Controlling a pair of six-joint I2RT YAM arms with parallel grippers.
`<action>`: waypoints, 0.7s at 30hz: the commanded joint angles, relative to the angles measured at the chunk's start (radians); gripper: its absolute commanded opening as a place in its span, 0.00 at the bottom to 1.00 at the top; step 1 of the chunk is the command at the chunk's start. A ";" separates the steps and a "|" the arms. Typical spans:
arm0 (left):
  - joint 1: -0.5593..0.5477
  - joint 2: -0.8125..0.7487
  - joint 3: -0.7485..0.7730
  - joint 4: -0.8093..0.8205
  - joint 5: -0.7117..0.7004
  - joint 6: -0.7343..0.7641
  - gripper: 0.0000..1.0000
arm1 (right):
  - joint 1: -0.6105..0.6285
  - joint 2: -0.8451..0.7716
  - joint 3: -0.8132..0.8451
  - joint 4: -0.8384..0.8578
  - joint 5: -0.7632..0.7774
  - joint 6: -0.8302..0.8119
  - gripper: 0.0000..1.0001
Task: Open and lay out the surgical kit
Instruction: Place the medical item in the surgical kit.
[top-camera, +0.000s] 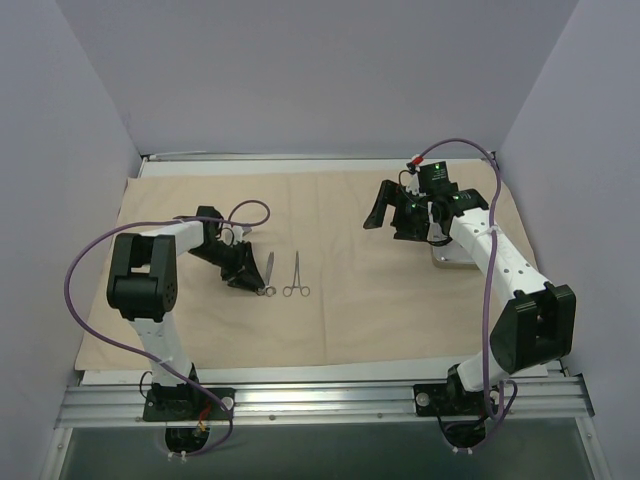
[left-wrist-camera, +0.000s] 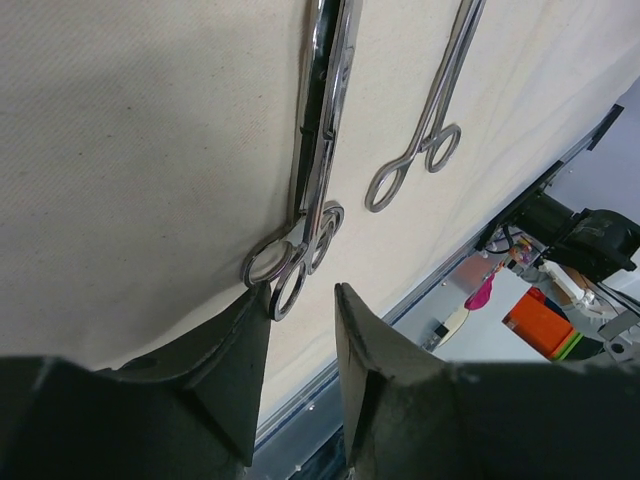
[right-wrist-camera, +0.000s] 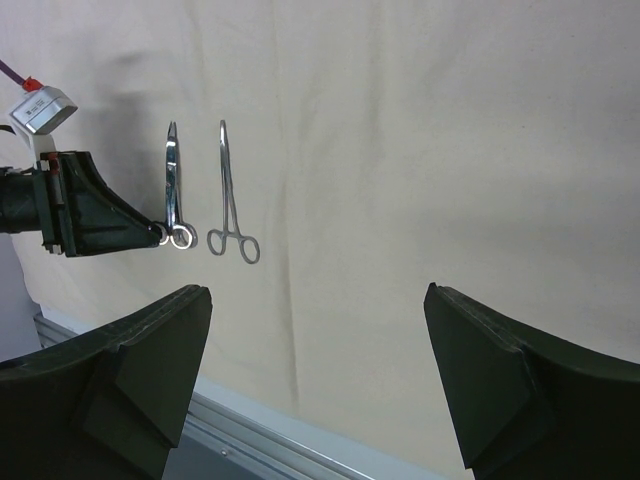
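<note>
I have the left gripper (left-wrist-camera: 300, 298) low over the cloth wrap (top-camera: 350, 310), which is spread flat across the table. Its fingers (left-wrist-camera: 235, 360) are parted with a clear gap and clamp nothing. The scissors (left-wrist-camera: 318, 150) lie flat on the cloth with their ring handles at the fingertips. One ring meets the tip at lower left of the wrist frame; I cannot tell if they touch. The forceps (left-wrist-camera: 428, 130) lie just beside the scissors, parallel and apart. Overhead, both sit left of centre. The right gripper (right-wrist-camera: 318, 300) hangs over bare cloth right of centre, spread wide and holding nothing. The steel tray (top-camera: 447, 262) is at the right of the overhead frame, mostly hidden under the right arm (top-camera: 490, 255).
</note>
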 joint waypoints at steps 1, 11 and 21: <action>0.010 0.005 0.033 -0.011 -0.003 0.030 0.41 | -0.009 -0.009 0.003 0.005 -0.020 -0.015 0.92; 0.021 -0.003 0.013 -0.015 -0.029 0.017 0.47 | -0.009 -0.002 -0.001 0.014 -0.023 -0.009 0.92; 0.027 -0.033 0.001 -0.050 -0.058 0.011 0.48 | -0.009 0.010 0.008 0.017 -0.020 -0.007 1.00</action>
